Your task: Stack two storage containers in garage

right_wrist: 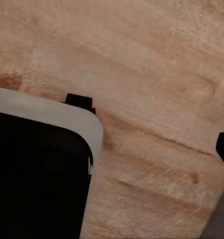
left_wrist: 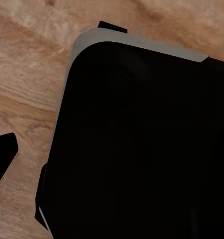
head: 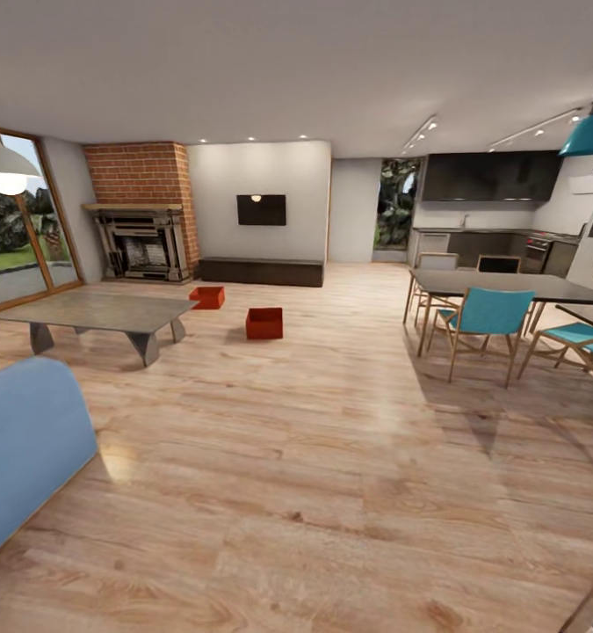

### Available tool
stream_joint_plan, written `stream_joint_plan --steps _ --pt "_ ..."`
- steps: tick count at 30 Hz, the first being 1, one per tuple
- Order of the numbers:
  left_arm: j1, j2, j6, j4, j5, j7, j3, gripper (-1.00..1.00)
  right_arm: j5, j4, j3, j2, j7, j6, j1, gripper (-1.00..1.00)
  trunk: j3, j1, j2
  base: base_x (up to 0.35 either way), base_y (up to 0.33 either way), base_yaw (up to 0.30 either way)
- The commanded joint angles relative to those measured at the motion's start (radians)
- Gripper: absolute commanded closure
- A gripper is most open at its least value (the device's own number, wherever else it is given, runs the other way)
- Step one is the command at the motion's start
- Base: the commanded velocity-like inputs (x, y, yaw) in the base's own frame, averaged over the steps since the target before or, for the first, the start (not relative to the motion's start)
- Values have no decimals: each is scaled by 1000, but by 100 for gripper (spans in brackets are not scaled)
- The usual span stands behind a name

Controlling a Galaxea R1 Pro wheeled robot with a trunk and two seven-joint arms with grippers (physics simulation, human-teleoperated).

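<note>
Both end effectors' states: cannot tell. Wrist views catch the robot's dark base (left_wrist: 142, 144) over wood plank floor (right_wrist: 152, 64). Head view: two storage containers (head: 264, 323) (head: 207, 297) on living-room planks, apart, right of the table (head: 103, 312), before the low TV bench.

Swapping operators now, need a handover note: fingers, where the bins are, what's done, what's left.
Grippers: the wrist views look down at the light wood plank floor past the robot's dark base; I cannot tell open or shut, and no bin is seen in either.
Things: both orange-red open-top storage containers sit on the living room floor, apart from each other, one near the grey low table, the other further out in the open.
Done: nothing moved yet.
Left: drive over, pick up each, carry to the garage, stack.
</note>
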Motion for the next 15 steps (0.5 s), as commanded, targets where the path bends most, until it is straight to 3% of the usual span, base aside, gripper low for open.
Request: stream_joint_plan --steps 1,15 --pt "0 0 -2 0 4 0 0 -100 8 3 4 0 -6 -4 -1 -100 -1 1 0 325 110 0" --pt "0 1 -2 0 4 0 0 -100 -2 3 -2 0 -9 -5 -1 -100 -1 1 0 325 124 0"
